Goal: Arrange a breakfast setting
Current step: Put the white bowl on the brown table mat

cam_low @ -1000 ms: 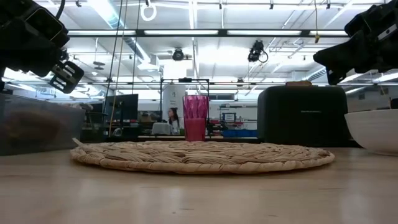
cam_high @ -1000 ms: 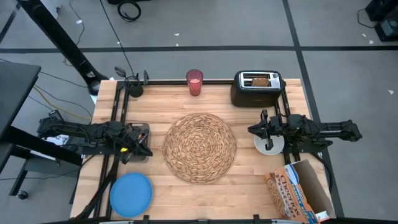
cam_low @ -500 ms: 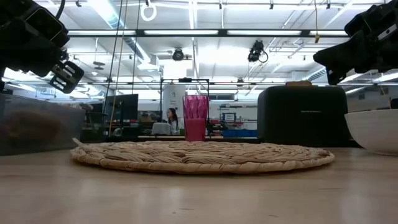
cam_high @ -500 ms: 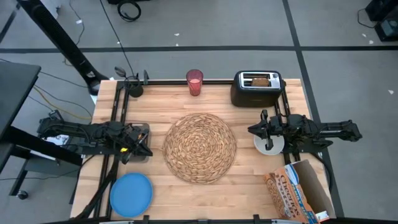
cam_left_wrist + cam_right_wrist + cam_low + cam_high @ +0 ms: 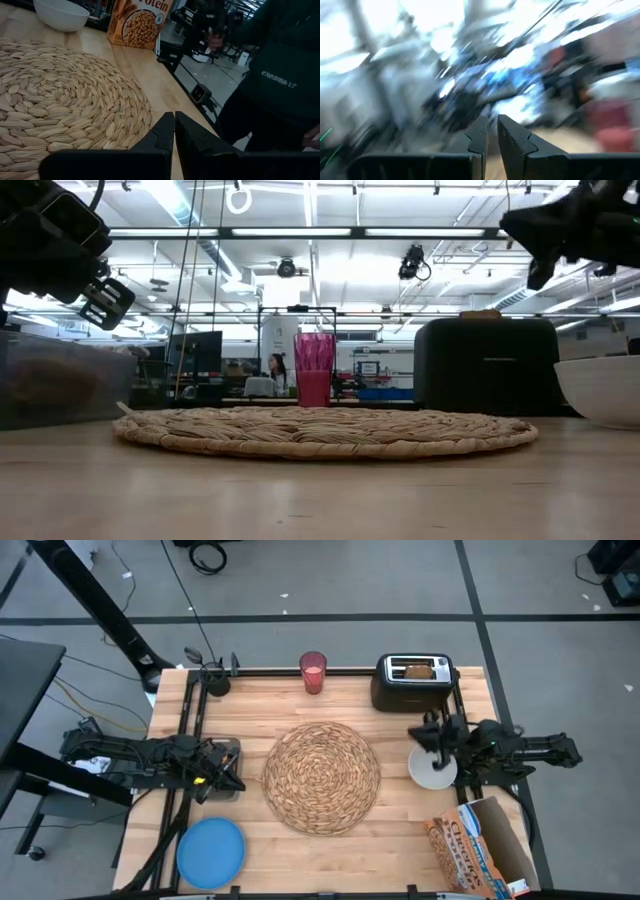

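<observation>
The round woven placemat [image 5: 322, 777] lies flat in the table's middle. A blue plate [image 5: 211, 852] rests at the near left, and a pink cup [image 5: 313, 672] stands at the far edge. A toast slice [image 5: 419, 668] sticks up out of the black toaster [image 5: 413, 685]. The white bowl [image 5: 435, 772] sits right of the mat. My right gripper [image 5: 418, 730] hovers above the bowl's far side, slightly open and tipped upward, touching nothing. My left gripper [image 5: 232, 780] hangs shut and still at the mat's left edge, above the table.
An orange cereal box [image 5: 480, 845] lies at the near right corner. A clear bin [image 5: 50, 390] stands on the left side of the table, under my left arm. A person in a dark top [image 5: 285, 75] stands beyond the table's near edge.
My right gripper has risen above the bowl, tipped its fingers upward and rolled a little. Its tips have drawn slightly toward the table's right and far edges. Nothing on the table has moved.
</observation>
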Motion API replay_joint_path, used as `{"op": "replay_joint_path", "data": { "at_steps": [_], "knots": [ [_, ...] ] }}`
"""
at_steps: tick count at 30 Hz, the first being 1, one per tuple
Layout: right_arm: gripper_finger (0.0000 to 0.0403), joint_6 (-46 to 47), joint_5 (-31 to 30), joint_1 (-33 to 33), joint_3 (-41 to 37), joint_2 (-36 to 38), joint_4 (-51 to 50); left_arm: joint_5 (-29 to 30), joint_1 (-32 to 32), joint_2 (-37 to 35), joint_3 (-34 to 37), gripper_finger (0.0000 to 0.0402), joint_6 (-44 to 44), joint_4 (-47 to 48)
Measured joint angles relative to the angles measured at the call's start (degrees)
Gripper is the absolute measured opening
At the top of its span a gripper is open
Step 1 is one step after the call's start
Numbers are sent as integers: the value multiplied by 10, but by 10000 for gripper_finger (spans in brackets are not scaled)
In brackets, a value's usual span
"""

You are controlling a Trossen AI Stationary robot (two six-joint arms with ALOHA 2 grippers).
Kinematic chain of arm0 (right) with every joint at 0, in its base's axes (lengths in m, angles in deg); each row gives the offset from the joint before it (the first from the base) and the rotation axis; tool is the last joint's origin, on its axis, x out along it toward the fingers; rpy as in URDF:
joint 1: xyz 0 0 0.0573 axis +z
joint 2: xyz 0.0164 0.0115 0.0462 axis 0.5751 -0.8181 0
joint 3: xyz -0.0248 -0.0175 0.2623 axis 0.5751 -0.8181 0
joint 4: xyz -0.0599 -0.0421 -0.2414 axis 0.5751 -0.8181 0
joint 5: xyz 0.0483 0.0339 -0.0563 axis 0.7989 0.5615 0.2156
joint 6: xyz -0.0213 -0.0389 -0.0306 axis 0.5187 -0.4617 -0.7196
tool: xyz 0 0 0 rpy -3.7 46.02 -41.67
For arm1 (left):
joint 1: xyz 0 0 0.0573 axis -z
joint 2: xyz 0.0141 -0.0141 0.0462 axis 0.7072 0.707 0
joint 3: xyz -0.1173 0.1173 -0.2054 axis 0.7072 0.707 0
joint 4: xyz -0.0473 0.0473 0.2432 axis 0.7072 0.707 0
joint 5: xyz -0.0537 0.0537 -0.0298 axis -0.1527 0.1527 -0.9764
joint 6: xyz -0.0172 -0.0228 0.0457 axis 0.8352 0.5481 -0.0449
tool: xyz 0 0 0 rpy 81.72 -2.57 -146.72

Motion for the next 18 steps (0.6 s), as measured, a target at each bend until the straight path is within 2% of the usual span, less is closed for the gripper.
{"op": "replay_joint_path", "data": {
  "at_steps": [2, 3, 4, 8, 14, 18],
  "knots": [
    [50, 47, -88, 0, 4, -2, 37, 0, 0, 0, 0, 23, 0, 0],
    [50, 66, -115, 0, 12, -5, 28, 0, 0, 0, 0, 23, 0, 0],
    [50, 71, -116, -1, 25, -9, 3, 0, 0, 0, 0, 23, 0, 0],
    [45, 97, -58, 17, 120, -69, -155, 0, 0, 0, 0, 23, 0, 0],
    [14, 166, -36, 61, 298, -254, -365, 0, 0, 0, 0, 23, -7, 0],
    [7, 283, -12, 83, 422, -390, -524, 1, -2, 0, 0, 23, -150, 0]
  ]
}}
